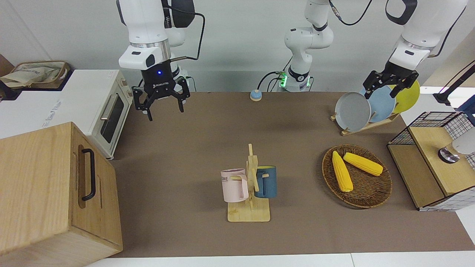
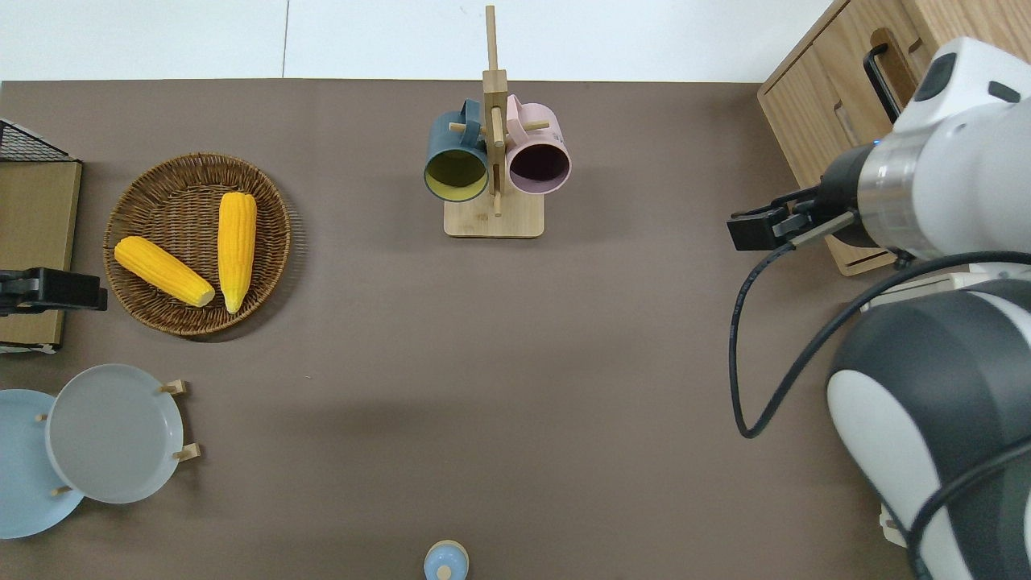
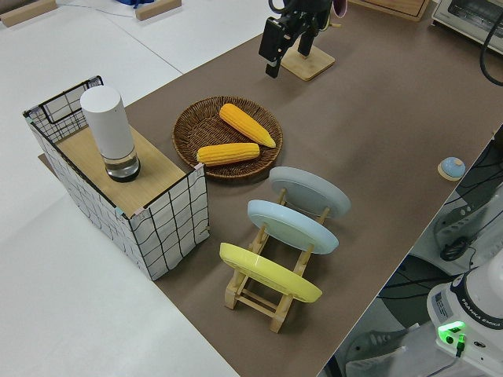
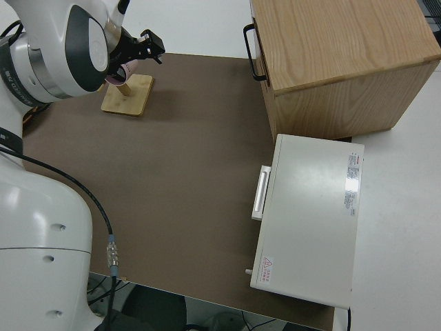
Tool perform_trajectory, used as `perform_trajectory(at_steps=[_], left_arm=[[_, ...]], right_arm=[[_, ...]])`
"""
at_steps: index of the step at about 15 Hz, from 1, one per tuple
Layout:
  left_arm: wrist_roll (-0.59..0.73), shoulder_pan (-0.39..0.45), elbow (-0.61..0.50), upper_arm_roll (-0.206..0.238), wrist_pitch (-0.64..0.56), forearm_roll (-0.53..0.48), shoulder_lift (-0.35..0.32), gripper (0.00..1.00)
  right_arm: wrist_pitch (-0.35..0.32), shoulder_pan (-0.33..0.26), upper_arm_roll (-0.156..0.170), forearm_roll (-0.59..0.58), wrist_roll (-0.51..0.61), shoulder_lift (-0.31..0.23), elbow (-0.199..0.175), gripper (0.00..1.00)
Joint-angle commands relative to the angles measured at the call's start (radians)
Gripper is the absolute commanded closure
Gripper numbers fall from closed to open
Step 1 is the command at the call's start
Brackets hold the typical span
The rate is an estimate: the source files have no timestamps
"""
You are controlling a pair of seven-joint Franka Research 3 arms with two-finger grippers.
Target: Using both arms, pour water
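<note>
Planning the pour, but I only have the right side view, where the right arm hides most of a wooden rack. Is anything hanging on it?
Observer: Yes. Two mugs hang on the mug rack: a pink mug and, toward the left arm's end, a dark blue mug.
Operator: Any water container around?
Observer: A white cylindrical container stands on the wire-sided wooden shelf at the left arm's end of the table.
Operator: Is the right gripper holding anything?
Observer: No, the right gripper is open and empty.
</note>
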Motion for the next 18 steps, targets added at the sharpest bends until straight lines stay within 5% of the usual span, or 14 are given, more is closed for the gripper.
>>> perform_trajectory(at_steps=[1, 11, 18], left_arm=[[0.093, -0.003, 0.038, 0.072, 0.009, 0.011, 0.03, 0.01], [0.214, -0.003, 0.046, 0.222, 0.146, 0.002, 0.071, 0.01], [0.292, 0.063, 0.041, 0.227, 0.231, -0.073, 0.085, 0.01]], right_arm=[[0.115, -0.004, 0.05, -0.092, -0.063, 0.029, -0.031, 0.011], [0.328, 0.065, 0.083, -0.222, -0.118, 0.161, -0.028, 0.013], [0.41, 0.09, 0.083, -0.296, -0.115, 0.256, -0.014, 0.017]])
